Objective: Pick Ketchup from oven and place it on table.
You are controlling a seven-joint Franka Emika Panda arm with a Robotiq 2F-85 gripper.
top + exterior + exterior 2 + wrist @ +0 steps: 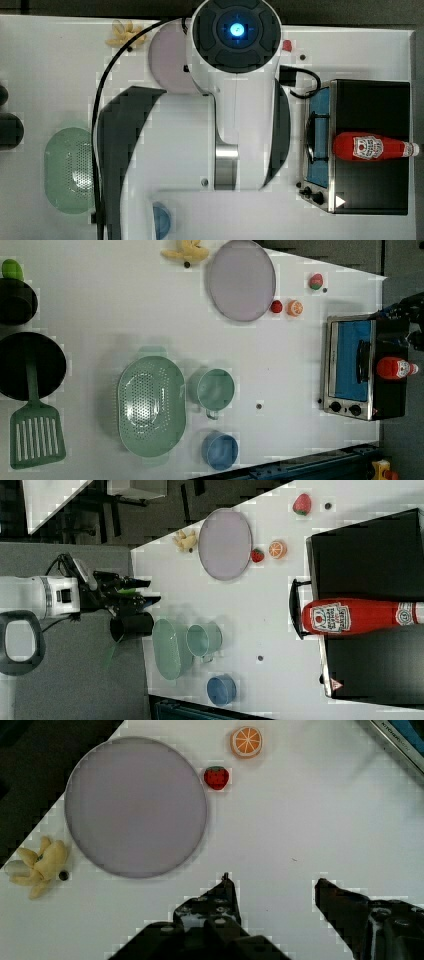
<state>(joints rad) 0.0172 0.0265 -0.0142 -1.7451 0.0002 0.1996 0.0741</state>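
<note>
While apparently atop oven (372,100), Ketchup (372,146) well apart from claw (272,885).

The ketchup (360,616) is a red bottle with a white cap and a white-and-red label, and the oven (370,146) has a black top, a silver front and a blue-tinted glass door. The table (125,315) is white with a few small black dots, and the plate (136,806) is plain grey-lilac. The strawberry (216,777) is red, the orange slice (246,741) orange with pale segment lines, the colander (151,405) pale green with rows of small holes, and the gripper (272,892) black.
</note>
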